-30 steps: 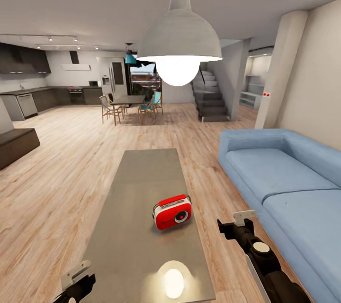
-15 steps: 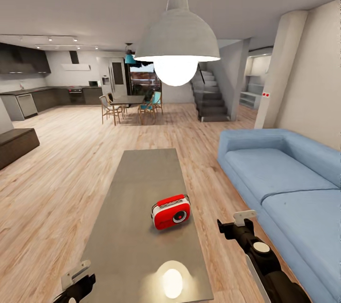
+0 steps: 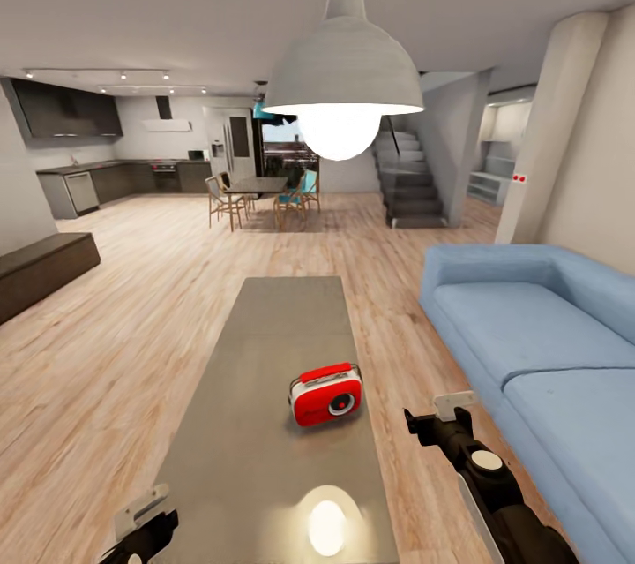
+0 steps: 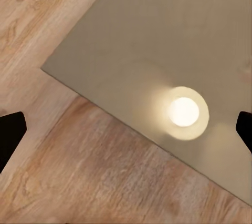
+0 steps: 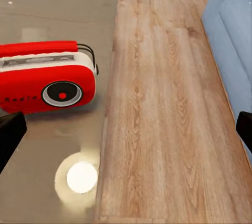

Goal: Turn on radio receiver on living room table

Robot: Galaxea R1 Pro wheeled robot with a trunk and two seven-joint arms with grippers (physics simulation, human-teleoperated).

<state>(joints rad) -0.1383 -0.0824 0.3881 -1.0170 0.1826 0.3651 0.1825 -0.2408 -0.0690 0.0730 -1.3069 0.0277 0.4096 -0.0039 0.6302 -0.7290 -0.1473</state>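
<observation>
Radio receiver (image 3: 325, 394) stands upright on the table (image 3: 265, 423), near the table's right edge and toward the near half, dial facing the robot; nothing touches it. In the right wrist view the radio receiver (image 5: 46, 77) sits on the glossy grey top with bare plank floor (image 5: 157, 103) beside it and the blue sofa (image 5: 231, 19) beyond. Right gripper (image 3: 434, 419) hangs over the floor strip between table and sofa, just right of the radio, apart from it; fingers spread wide, holding nothing. Left gripper (image 3: 141, 522) is at the table's near left corner; only the finger tips (image 4: 10, 132) show at the wrist frame's edges, apparently released and empty. Pendant lamp (image 3: 339, 70) glows overhead, reflected on the tabletop.
</observation>
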